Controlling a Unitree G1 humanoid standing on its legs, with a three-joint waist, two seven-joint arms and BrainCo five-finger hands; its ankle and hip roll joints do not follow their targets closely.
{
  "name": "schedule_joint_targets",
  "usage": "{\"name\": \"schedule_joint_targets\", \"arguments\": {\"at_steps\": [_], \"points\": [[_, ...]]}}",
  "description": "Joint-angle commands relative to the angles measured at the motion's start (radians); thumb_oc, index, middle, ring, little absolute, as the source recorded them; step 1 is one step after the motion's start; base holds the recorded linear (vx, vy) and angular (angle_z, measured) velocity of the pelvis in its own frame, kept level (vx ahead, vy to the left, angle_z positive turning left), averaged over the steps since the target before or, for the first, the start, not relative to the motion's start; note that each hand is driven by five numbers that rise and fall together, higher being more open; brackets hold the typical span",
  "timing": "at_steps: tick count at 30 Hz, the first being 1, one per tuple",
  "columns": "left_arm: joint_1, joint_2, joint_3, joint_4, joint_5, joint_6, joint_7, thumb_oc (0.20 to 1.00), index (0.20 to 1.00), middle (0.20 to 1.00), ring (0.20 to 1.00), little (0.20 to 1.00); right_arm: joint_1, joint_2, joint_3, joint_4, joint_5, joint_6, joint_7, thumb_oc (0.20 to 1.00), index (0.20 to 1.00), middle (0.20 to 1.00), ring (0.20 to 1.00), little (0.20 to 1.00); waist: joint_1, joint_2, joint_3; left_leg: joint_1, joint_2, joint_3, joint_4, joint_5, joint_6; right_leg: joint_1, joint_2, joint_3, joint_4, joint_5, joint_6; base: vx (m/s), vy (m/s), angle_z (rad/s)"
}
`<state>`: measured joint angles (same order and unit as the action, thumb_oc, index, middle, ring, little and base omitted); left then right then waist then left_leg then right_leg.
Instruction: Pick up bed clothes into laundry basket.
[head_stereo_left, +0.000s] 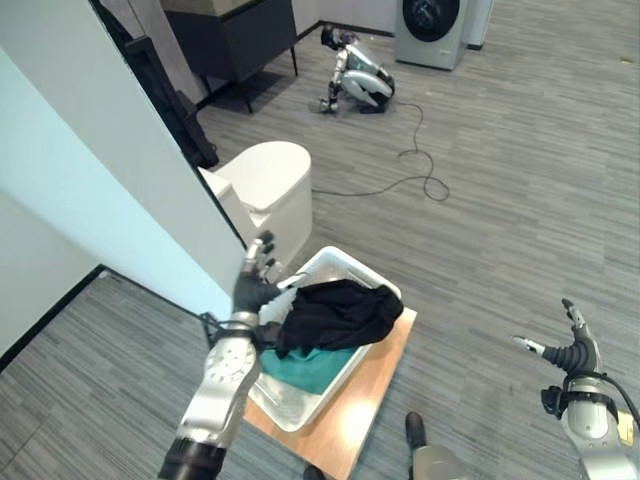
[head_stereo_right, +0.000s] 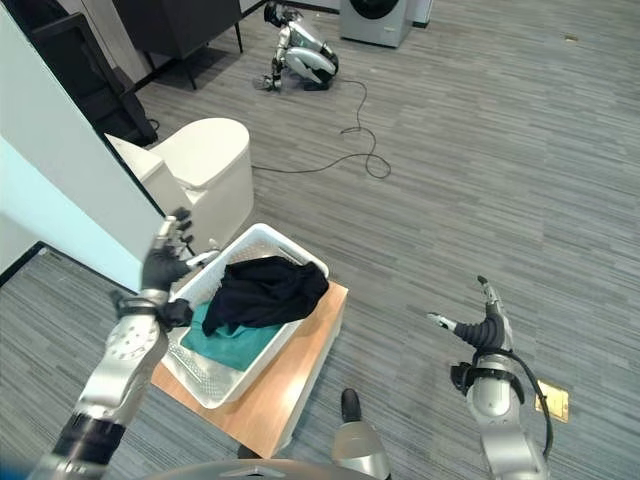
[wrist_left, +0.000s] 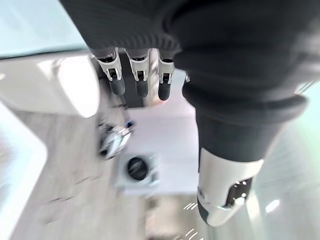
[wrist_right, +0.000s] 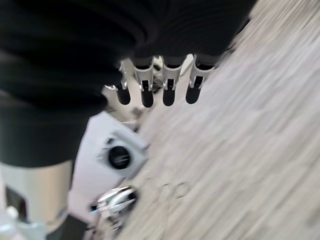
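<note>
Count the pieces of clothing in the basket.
2: a black garment on top and a teal one beneath it, both in the white basket. More may be hidden underneath.

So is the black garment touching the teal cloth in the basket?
Touching. In the right eye view the black garment lies on top of the teal cloth inside the white laundry basket, with no gap between them.

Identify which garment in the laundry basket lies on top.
The black garment lies on top, draped over the teal one, which shows beneath it in the white basket.
</note>
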<state>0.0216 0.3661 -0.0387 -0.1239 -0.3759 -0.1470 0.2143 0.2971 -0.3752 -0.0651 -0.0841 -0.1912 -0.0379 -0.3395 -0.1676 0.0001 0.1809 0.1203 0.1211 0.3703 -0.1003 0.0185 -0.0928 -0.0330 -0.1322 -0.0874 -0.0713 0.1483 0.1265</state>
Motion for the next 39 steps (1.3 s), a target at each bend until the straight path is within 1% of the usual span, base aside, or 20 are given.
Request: {"name": "schedule_joint_targets", "arguments": {"at_steps": [1,4,6,10,15,16,17,18,20,23,24,25,27,28,30,31,34,37,38,39], "points": [[-0.037,0.021,0.035,-0.053,-0.108,-0.127,-0.009,1.0,1.0,1.0,1.0,1.0,-0.069,-0.008,0.0,-0.039,-0.094,-0.11,0.001,1.0,1.0,1.0,1.0,1.0,0.01,-0.005,0.046,-0.065,0.036,-0.055,0.013,-0.119,0.026,-0.003,-0.017,0.103,0.299,-0.249,0.065,-0.15,-0.013,0.23],[0.057,0.015,0.071,-0.102,-0.13,-0.152,-0.008,1.0,1.0,1.0,1.0,1.0,-0.083,-0.021,0.016,-0.116,-0.127,-0.143,-0.005,1.0,1.0,1.0,1.0,1.0,0.035,0.011,0.037,-0.1,0.048,-0.095,0.013,-0.096,0.026,-0.003,0.021,0.21,0.365,-0.284,0.044,-0.08,-0.107,0.58],[0.078,0.007,0.075,-0.113,-0.146,-0.159,-0.003,1.0,1.0,1.0,1.0,1.0,-0.096,-0.03,0.028,-0.127,-0.135,-0.147,-0.004,1.0,1.0,1.0,1.0,1.0,0.046,0.011,0.031,-0.112,0.047,-0.101,0.013,-0.095,0.024,0.018,0.022,0.216,0.312,-0.308,0.024,-0.07,-0.155,0.65],[0.216,-0.057,0.136,-0.084,-0.203,-0.168,0.002,1.0,1.0,1.0,1.0,1.0,-0.182,-0.054,0.101,-0.156,-0.141,-0.168,0.009,1.0,1.0,1.0,1.0,1.0,0.14,0.024,0.02,-0.143,0.091,-0.118,0.013,-0.001,-0.016,0.181,0.013,0.114,0.029,-0.304,-0.008,-0.11,-0.298,0.38],[0.277,-0.097,0.154,-0.054,-0.211,-0.171,-0.008,1.0,1.0,1.0,1.0,1.0,-0.263,-0.108,0.146,-0.174,-0.118,-0.191,0.012,1.0,1.0,1.0,1.0,1.0,0.19,0.06,0.097,-0.208,0.105,-0.159,0.063,0.056,-0.037,0.216,0.031,0.067,-0.016,-0.308,-0.036,-0.26,-0.175,0.28],[0.267,-0.106,0.147,-0.043,-0.224,-0.173,-0.015,1.0,1.0,1.0,1.0,1.0,-0.281,-0.116,0.15,-0.17,-0.113,-0.194,0.009,1.0,1.0,1.0,1.0,1.0,0.181,0.056,0.115,-0.22,0.103,-0.129,0.134,0.014,-0.033,0.206,0.019,0.036,-0.016,-0.3,-0.042,-0.33,-0.087,0.86],[0.265,-0.106,0.148,-0.043,-0.224,-0.173,-0.016,1.0,1.0,1.0,1.0,1.0,-0.284,-0.117,0.151,-0.169,-0.113,-0.195,0.009,1.0,1.0,1.0,1.0,1.0,0.18,0.058,0.115,-0.228,0.106,-0.131,0.142,0.014,-0.033,0.202,0.022,0.036,-0.016,-0.296,-0.043,-0.46,-0.156,1.1],[0.265,-0.115,0.13,-0.029,-0.247,-0.181,-0.035,1.0,1.0,1.0,1.0,1.0,-0.303,-0.12,0.164,-0.166,-0.112,-0.19,0.002,1.0,1.0,1.0,1.0,1.0,0.166,0.045,0.124,-0.236,0.087,-0.1,0.287,-0.069,-0.015,0.17,0.004,-0.004,-0.016,-0.271,-0.056,-0.39,-0.187,1.09],[0.271,-0.124,0.122,-0.029,-0.258,-0.183,-0.06,1.0,1.0,1.0,1.0,1.0,-0.303,-0.12,0.163,-0.173,-0.105,-0.195,0.009,1.0,1.0,1.0,1.0,1.0,0.15,0.031,0.114,-0.216,0.066,-0.082,0.438,-0.144,0.002,0.142,-0.001,-0.045,-0.016,-0.25,-0.075,-0.38,-0.256,0.82],[0.273,-0.121,0.111,-0.034,-0.25,-0.173,-0.085,1.0,1.0,1.0,1.0,1.0,-0.299,-0.121,0.158,-0.17,-0.106,-0.203,0.014,1.0,1.0,1.0,1.0,1.0,0.121,0.029,0.083,-0.109,0.094,-0.013,0.615,-0.206,0.005,0.115,0.018,-0.147,-0.016,-0.25,-0.101,-0.22,-0.222,1.12],[0.266,-0.116,0.103,-0.032,-0.253,-0.166,-0.094,1.0,1.0,1.0,1.0,1.0,-0.3,-0.124,0.156,-0.161,-0.114,-0.202,0.011,1.0,1.0,1.0,1.0,1.0,0.099,0.034,0.061,-0.006,0.109,0.026,0.655,-0.205,-0.012,0.093,0.023,-0.225,-0.016,-0.251,-0.12,-0.15,-0.147,1.3],[0.267,-0.117,0.102,-0.032,-0.253,-0.166,-0.094,1.0,1.0,1.0,1.0,1.0,-0.3,-0.124,0.156,-0.16,-0.114,-0.202,0.01,1.0,1.0,1.0,1.0,1.0,0.096,0.036,0.064,-0.005,0.113,0.022,0.658,-0.207,-0.014,0.097,0.026,-0.229,-0.016,-0.253,-0.12,-0.18,-0.095,1.57],[0.249,-0.108,0.087,-0.021,-0.259,-0.156,-0.1,1.0,1.0,1.0,1.0,1.0,-0.301,-0.127,0.144,-0.155,-0.12,-0.2,0.005,1.0,1.0,1.0,1.0,1.0,0.065,0.048,0.044,0.09,0.149,0.051,0.653,-0.177,-0.045,0.083,0.027,-0.324,-0.016,-0.255,-0.139,-0.19,-0.005,1.38],[0.234,-0.101,0.072,-0.012,-0.263,-0.149,-0.1,1.0,1.0,1.0,1.0,1.0,-0.3,-0.128,0.128,-0.152,-0.126,-0.199,-0.003,1.0,1.0,1.0,1.0,1.0,0.042,0.063,0.03,0.156,0.198,0.057,0.612,-0.149,-0.084,0.072,0.028,-0.379,-0.014,-0.266,-0.143,-0.29,0.111,1.26],[0.226,-0.098,0.066,-0.007,-0.265,-0.145,-0.097,1.0,1.0,1.0,1.0,1.0,-0.3,-0.131,0.118,-0.151,-0.13,-0.197,-0.009,1.0,1.0,1.0,1.0,1.0,0.028,0.064,0.025,0.181,0.229,0.081,0.582,-0.123,-0.097,0.063,0.015,-0.412,-0.013,-0.26,-0.142,-0.27,0.163,1.55],[0.209,-0.088,0.051,-0.002,-0.272,-0.136,-0.093,1.0,1.0,1.0,1.0,1.0,-0.311,-0.136,0.112,-0.142,-0.127,-0.193,-0.02,1.0,1.0,1.0,1.0,1.0,-0.003,0.074,0.014,0.242,0.283,0.147,0.436,-0.078,-0.112,0.03,-0.024,-0.481,-0.005,-0.23,-0.121,-0.36,0.251,1.87],[0.195,-0.074,0.048,-0.002,-0.267,-0.119,-0.089,1.0,1.0,1.0,1.0,1.0,-0.315,-0.14,0.088,-0.142,-0.128,-0.184,-0.033,1.0,1.0,1.0,1.0,1.0,-0.016,0.088,0.008,0.264,0.276,0.17,0.302,-0.036,-0.138,-0.004,-0.065,-0.524,0.002,-0.186,-0.106,-0.3,0.263,1.41],[0.185,-0.071,0.039,0.007,-0.258,-0.105,-0.099,1.0,1.0,1.0,1.0,1.0,-0.315,-0.149,0.081,-0.145,-0.142,-0.177,-0.023,1.0,1.0,1.0,1.0,1.0,-0.023,0.086,0.001,0.301,0.236,0.198,0.134,-0.113,-0.126,-0.051,-0.144,-0.577,0.024,-0.115,-0.072,-0.31,0.272,1.06],[0.179,-0.06,0.032,0.003,-0.252,-0.099,-0.113,1.0,1.0,1.0,1.0,1.0,-0.337,-0.152,0.088,-0.15,-0.147,-0.174,-0.009,1.0,1.0,1.0,1.0,1.0,-0.011,0.072,-0.001,0.297,0.195,0.195,0.058,-0.178,-0.101,-0.075,-0.206,-0.589,0.046,-0.07,-0.042,-0.38,0.368,1.57],[0.18,-0.056,0.034,0.002,-0.246,-0.096,-0.115,1.0,1.0,1.0,1.0,1.0,-0.355,-0.148,0.096,-0.158,-0.149,-0.173,-0.005,1.0,1.0,1.0,1.0,1.0,-0.001,0.064,0.002,0.291,0.178,0.187,0.044,-0.196,-0.09,-0.089,-0.233,-0.588,0.061,-0.049,-0.028,-0.27,0.28,1.4]]}}
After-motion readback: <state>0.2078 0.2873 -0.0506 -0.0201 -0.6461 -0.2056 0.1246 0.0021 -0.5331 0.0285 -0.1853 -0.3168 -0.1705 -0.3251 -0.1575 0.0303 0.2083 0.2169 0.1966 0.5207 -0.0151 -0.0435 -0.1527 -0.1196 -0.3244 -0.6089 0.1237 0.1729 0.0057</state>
